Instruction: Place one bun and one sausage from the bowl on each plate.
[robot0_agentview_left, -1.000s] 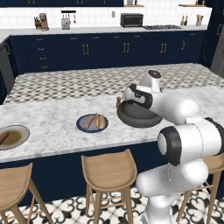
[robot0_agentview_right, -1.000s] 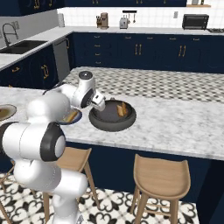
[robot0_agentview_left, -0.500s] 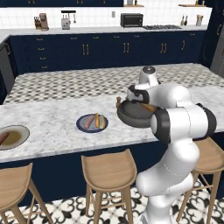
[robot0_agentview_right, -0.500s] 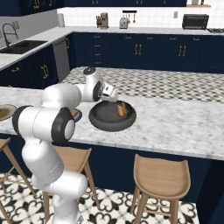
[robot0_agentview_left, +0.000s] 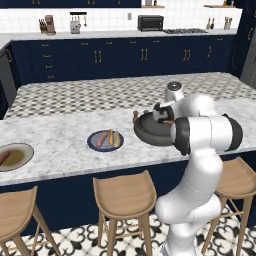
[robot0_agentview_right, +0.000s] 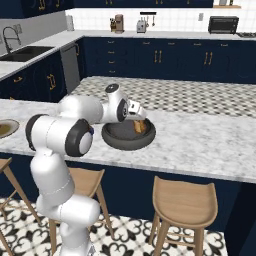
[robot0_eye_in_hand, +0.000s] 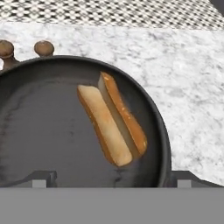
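Observation:
The dark bowl (robot0_agentview_left: 150, 134) (robot0_agentview_right: 128, 140) (robot0_eye_in_hand: 48, 131) stands on the marble island and holds one golden bun (robot0_eye_in_hand: 112, 123) (robot0_agentview_right: 139, 127), lying right of its middle. My gripper (robot0_eye_in_hand: 111, 178) (robot0_agentview_left: 163, 118) (robot0_agentview_right: 136, 116) hovers open above the bowl's right part, fingertips (robot0_eye_in_hand: 40, 178) set wide with nothing between them. Left of the bowl, the dark blue plate (robot0_agentview_left: 93, 145) carries a sausage (robot0_agentview_left: 101, 139) and a bun (robot0_agentview_left: 113, 138). The beige plate (robot0_agentview_left: 19, 161) (robot0_agentview_right: 6, 128) at the far left carries a sausage (robot0_agentview_left: 4, 157).
Two small brown shakers (robot0_eye_in_hand: 43, 47) (robot0_agentview_left: 134, 118) stand just beyond the bowl's far left rim. Wooden stools (robot0_agentview_left: 125, 192) (robot0_agentview_right: 184, 200) line the island's near edge. Open marble (robot0_agentview_right: 200, 145) stretches to the right of the bowl.
The arm's elbow has swung forward and up while the hand stayed over the bowl, shifting slightly. The bun, bowl and plates have not moved.

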